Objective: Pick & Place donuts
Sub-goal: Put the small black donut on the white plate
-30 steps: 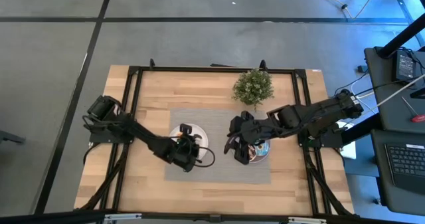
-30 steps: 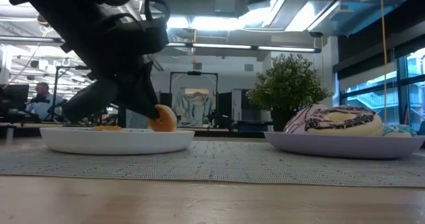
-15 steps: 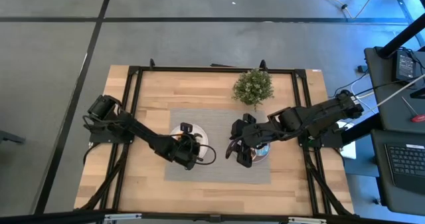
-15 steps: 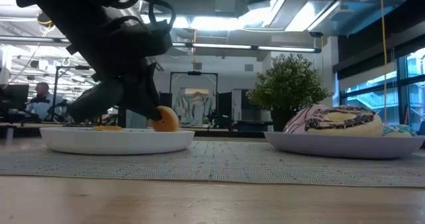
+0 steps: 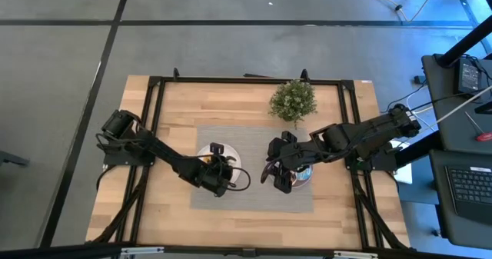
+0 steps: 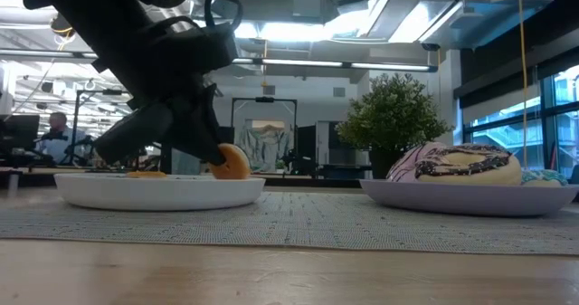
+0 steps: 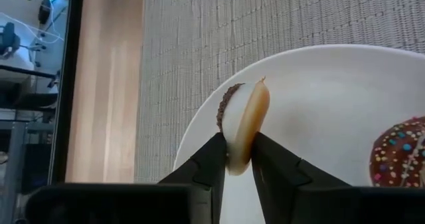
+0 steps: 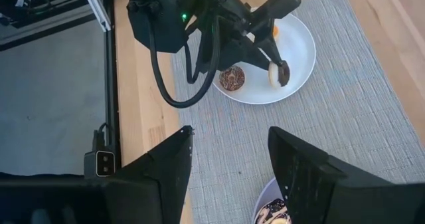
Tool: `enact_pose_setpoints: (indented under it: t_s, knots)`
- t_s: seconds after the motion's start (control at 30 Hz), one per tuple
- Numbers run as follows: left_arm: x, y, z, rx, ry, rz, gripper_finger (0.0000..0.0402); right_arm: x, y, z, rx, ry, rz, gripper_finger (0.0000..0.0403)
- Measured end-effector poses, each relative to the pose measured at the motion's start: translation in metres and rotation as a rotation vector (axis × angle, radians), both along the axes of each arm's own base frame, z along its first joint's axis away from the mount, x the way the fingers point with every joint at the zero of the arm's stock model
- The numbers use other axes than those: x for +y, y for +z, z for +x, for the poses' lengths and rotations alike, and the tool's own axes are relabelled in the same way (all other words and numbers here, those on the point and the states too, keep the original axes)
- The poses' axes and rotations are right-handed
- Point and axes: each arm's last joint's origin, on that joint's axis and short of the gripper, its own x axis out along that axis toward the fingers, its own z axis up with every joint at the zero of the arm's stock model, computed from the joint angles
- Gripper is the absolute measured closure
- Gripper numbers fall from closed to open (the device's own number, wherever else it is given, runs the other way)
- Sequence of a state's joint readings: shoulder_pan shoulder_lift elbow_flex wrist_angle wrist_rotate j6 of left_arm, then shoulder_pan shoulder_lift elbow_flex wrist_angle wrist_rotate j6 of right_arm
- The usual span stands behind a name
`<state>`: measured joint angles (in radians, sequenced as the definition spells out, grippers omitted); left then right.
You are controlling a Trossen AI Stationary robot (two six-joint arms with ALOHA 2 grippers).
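Since a second ago, the left gripper (image 6: 213,151) has carried the little dark-topped donut (image 6: 232,161) a bit sideways over the white plate (image 6: 158,191), toward the side where the other plate sits. Little else has changed.

The little donut stands on its edge, not flat. In the left wrist view, the two dark fingers (image 7: 214,164) pinch the donut (image 7: 243,124) from both sides near its bottom, squeezing it tight. Its dark brown top faces one side and its pale tan underside faces the other, so the ring stands tall. In the low view it hangs just above the plate, near the plate's rim.

A chocolate donut with coloured sprinkles (image 8: 232,78) lies flat on the same white plate, near the held one. A small orange donut (image 6: 145,173) lies flat on the plate too.

The left arm reaches from the table's left side across the grey mat (image 5: 254,197) and bends down to the plate.

The right gripper (image 5: 278,176) hovers over the mat near the second plate (image 6: 461,199), with its fingers spread wide and holding nothing. That plate holds a big pink donut with dark stripes (image 6: 452,163) and a bit of a blue one (image 6: 547,176). A small green plant (image 5: 293,100) stands behind the mat.
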<state>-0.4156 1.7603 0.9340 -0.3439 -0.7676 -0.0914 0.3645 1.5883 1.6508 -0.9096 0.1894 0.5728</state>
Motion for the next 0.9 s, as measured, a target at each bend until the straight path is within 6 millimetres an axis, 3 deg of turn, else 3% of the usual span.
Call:
enact_pose_setpoints:
  t_s: [0.9]
  knots:
    - [0.0007,-0.0036,-0.0012,0.083,-0.047,-0.129,0.0244,0.0001,-0.0001,-0.0001,0.003,0.005,0.003,0.0204]
